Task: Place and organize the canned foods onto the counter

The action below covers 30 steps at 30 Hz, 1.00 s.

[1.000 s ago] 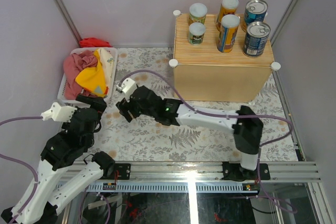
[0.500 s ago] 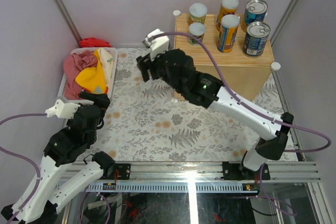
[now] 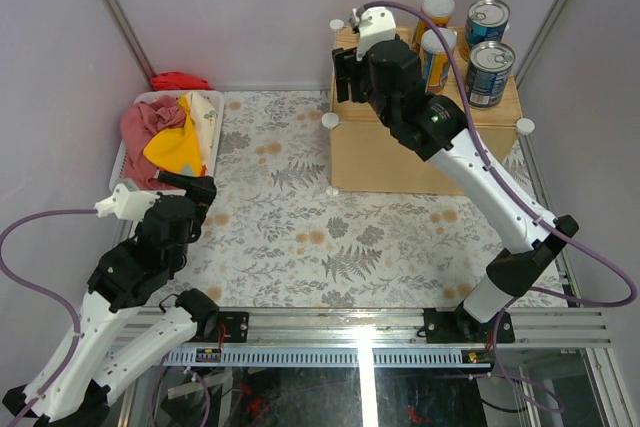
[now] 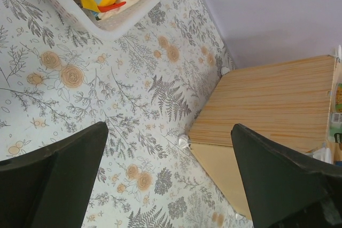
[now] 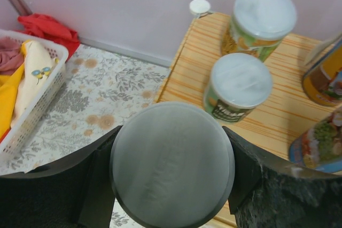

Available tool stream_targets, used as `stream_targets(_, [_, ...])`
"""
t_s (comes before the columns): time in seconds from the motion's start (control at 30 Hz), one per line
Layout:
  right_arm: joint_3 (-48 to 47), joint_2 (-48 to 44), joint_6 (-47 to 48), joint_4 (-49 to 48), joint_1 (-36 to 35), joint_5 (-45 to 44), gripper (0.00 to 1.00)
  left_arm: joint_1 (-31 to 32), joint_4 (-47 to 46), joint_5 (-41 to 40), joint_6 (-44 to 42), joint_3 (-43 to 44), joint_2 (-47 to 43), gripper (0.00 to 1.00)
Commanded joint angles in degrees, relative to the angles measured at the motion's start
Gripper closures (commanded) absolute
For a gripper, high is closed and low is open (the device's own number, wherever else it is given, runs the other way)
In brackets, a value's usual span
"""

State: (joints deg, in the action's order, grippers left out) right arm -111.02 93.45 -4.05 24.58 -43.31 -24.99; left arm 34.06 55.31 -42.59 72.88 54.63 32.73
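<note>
Six cans already stand on the light wood-grain box counter (image 3: 420, 152), and the right gripper (image 3: 350, 72), pinching a seventh, short grey-lidded can (image 5: 172, 165), has risen from the floral tabletop (image 3: 290, 237) to above the counter's front-left corner, likely for set-down, while the left gripper (image 4: 168, 177) idles spread wide.

The floral-print worktop (image 3: 300, 237) carried a white plastic basket (image 3: 218, 125) just beyond the left pincer (image 3: 190, 185). A light wood-grain counter (image 3: 420, 157) stood on it under the right pincer (image 3: 348, 75). A red cloth (image 3: 180, 80) lay by the back wall, farther from the left pincer than the basket.
</note>
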Motion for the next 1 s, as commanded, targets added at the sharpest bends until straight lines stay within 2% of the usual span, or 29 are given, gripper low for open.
stream_targets(0.0, [-4.85,0.27,-1.65,-0.14,2.72,-0.89,0.99,-0.13,-2.85,0.15,0.46,-0.11,0.08,0.0])
stream_targets(0.6, [-2.41,3.08,-7.29,4.38,7.66,1.88,0.98,-0.16,-2.32,0.57,0.07,0.26,-0.57,0.0])
stream_targets(0.97, [1.38,2.42,-8.14,3.23,8.84,2.98,0.96,-0.15,-2.22,0.59,0.18,-0.23,-0.48,0.0])
